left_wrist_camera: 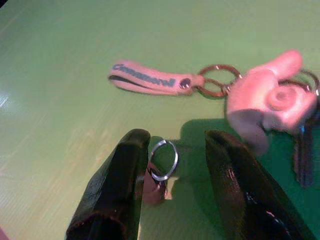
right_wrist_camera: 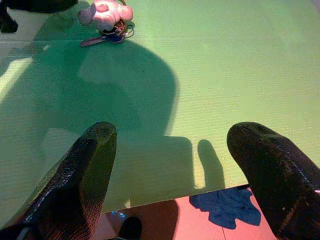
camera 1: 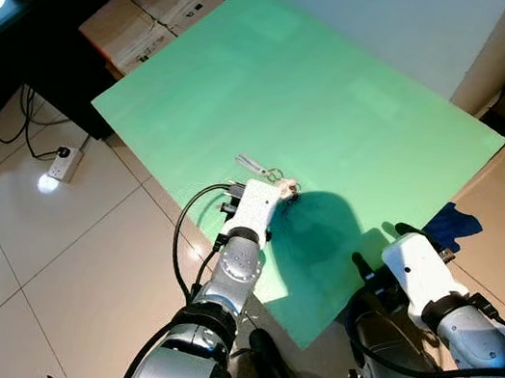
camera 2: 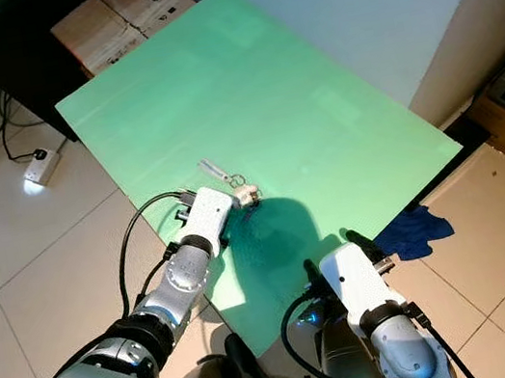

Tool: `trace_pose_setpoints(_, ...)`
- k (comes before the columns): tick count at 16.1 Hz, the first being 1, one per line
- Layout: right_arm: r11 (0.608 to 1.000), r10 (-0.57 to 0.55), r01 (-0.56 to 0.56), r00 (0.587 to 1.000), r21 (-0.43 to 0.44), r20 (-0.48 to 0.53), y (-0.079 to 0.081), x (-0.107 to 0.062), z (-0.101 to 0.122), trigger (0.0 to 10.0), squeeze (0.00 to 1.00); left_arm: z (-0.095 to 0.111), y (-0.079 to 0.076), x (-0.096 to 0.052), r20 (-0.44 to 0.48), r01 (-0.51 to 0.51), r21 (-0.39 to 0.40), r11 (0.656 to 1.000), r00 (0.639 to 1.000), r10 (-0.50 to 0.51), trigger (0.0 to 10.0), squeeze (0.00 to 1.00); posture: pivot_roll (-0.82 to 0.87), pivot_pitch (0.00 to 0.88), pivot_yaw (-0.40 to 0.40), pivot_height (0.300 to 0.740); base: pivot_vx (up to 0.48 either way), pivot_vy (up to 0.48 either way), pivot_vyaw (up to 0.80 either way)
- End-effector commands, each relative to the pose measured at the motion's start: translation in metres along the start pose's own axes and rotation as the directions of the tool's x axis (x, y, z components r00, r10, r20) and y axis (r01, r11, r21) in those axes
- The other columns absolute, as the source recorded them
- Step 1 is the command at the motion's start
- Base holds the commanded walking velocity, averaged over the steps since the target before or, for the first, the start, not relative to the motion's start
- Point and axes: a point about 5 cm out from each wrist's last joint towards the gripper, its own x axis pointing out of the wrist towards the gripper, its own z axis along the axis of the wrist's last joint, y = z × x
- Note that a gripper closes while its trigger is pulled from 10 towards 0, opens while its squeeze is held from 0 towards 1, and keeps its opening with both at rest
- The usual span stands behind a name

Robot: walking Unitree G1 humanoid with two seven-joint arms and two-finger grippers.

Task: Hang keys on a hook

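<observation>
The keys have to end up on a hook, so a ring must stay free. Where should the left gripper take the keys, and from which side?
Probably the pink figure: it is the bulkiest part of the keys lying flat on the green board. Come down from above with the left gripper, open, fingers either side, leaving the strap and rings free for the hook.
</observation>
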Motion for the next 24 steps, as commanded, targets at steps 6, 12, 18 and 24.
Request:
trace_pose_setpoints(6, 1.000, 0.009, -0.009, 1.000, 0.002, -0.020, 0.005, -0.003, -0.002, 10.0, 0.00, -0.013, 0.004, -0.003, -0.064, -0.022, 0.086, 0.996, 0.998, 0.028, 10.0, 0.00, -0.38, 0.358, 0.177, 0.740, 0.000, 0.000, 0.00)
trace_pose_setpoints(12, 1.000, 0.011, -0.011, 1.000, -0.001, -0.022, 0.006, -0.005, -0.001, 10.0, 0.00, -0.012, 0.001, -0.003, -0.062, -0.032, 0.098, 0.995, 0.997, 0.038, 10.0, 0.00, -0.39, 0.369, 0.178, 0.740, 0.000, 0.000, 0.00)
trace_pose_setpoints(18, 1.000, 0.019, -0.019, 0.999, 0.000, -0.033, 0.008, -0.011, -0.003, 10.0, 0.00, -0.009, 0.002, -0.002, -0.056, -0.065, 0.085, 0.994, 0.996, 0.070, 10.0, 0.00, -0.40, 0.386, 0.175, 0.740, 0.000, 0.000, 0.00)
trace_pose_setpoints(24, 1.000, 0.026, -0.026, 0.999, -0.001, -0.041, 0.010, -0.015, -0.003, 10.0, 0.00, -0.007, 0.004, 0.000, -0.041, -0.076, 0.122, 0.990, 0.996, 0.081, 10.0, 0.00, -0.40, 0.387, 0.177, 0.740, 0.000, 0.000, 0.00)
